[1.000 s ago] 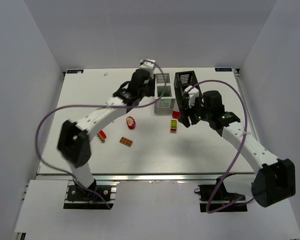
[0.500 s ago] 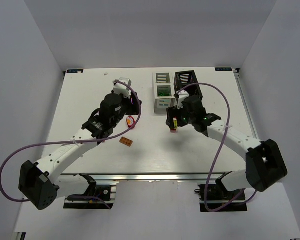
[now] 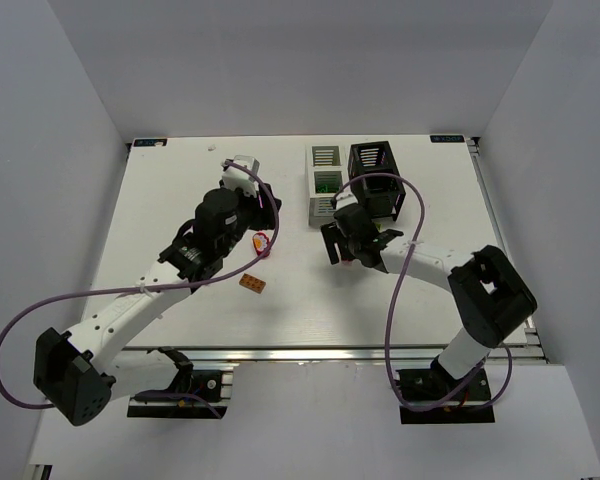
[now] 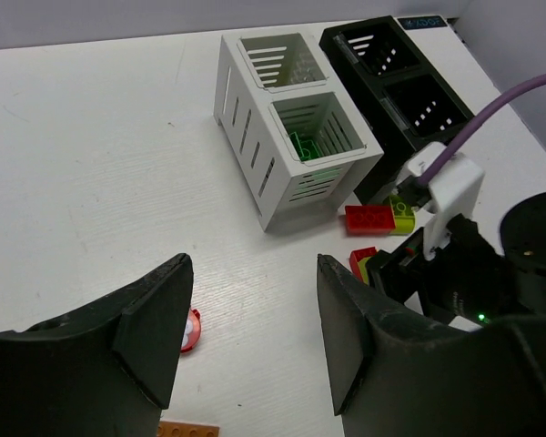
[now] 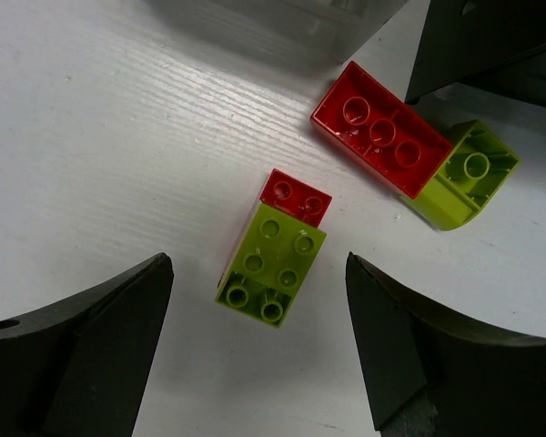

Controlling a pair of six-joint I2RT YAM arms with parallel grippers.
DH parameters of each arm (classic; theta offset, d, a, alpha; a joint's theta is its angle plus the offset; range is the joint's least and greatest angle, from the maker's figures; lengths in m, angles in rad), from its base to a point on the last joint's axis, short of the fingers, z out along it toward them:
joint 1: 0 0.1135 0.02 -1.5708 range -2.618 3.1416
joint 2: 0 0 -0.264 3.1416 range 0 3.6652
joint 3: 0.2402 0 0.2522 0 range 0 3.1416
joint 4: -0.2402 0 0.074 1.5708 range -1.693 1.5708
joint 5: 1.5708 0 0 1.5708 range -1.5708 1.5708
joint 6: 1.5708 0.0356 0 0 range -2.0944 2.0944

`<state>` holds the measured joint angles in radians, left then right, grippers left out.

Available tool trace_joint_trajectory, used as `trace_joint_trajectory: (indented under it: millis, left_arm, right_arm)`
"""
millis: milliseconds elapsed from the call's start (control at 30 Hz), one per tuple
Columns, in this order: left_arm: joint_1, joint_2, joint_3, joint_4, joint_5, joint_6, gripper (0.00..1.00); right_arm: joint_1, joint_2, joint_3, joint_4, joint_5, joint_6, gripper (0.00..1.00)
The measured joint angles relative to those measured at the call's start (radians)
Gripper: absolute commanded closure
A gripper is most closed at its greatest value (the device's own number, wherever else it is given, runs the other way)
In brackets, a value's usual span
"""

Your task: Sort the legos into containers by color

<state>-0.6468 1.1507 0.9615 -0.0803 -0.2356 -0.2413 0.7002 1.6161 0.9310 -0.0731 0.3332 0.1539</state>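
R gripper (image 5: pixel 257 284) fingers apart, green brick (image 5: pixel 271 264) between them, small red brick (image 5: pixel 296 198) touching its far end; long red brick (image 5: pixel 380 129) beyond, right. L gripper (image 4: pixel 255 282) apart too; white box (image 4: pixel 255 155), black box (image 4: pixel 391 86) ahead on bench (image 4: pixel 91 137).

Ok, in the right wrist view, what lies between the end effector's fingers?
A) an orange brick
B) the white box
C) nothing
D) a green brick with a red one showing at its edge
D: the green brick, with a red brick showing at its far edge, sits between the spread fingers of the right end effector, untouched by either.
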Motion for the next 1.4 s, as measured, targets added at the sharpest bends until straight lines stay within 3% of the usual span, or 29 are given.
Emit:
trace_joint_trajectory:
  millis: [200,300,533,967,1100,1267,1400]
  left_arm:
    - [0.000,-0.019,-0.004,0.007,0.000,0.002,0.33]
    - [0.000,-0.019,-0.005,0.007,0.001,0.004,0.33]
    - [0.000,-0.019,-0.005,0.007,0.008,0.004,0.33]
    - [0.000,-0.019,-0.005,0.007,0.027,0.004,0.33]
    - [0.000,-0.020,-0.005,0.007,0.037,0.004,0.33]
    - [0.000,-0.034,-0.008,0.009,0.050,0.004,0.32]
    - [0.001,-0.049,-0.021,0.028,0.107,0.003,0.25]
  right_arm:
    - [-0.001,0.070,0.036,0.000,0.009,0.002,0.23]
    - [-0.002,0.081,0.041,0.000,0.010,0.002,0.33]
    - [-0.007,0.081,0.041,0.002,0.005,0.003,0.42]
    - [-0.039,0.081,0.042,-0.007,-0.049,0.004,0.46]
    - [-0.045,0.089,0.042,-0.006,-0.058,0.003,0.61]
    - [-0.047,0.087,0.045,-0.008,-0.072,-0.005,0.96]
    - [-0.055,0.008,0.035,-0.027,-0.139,-0.023,1.00]
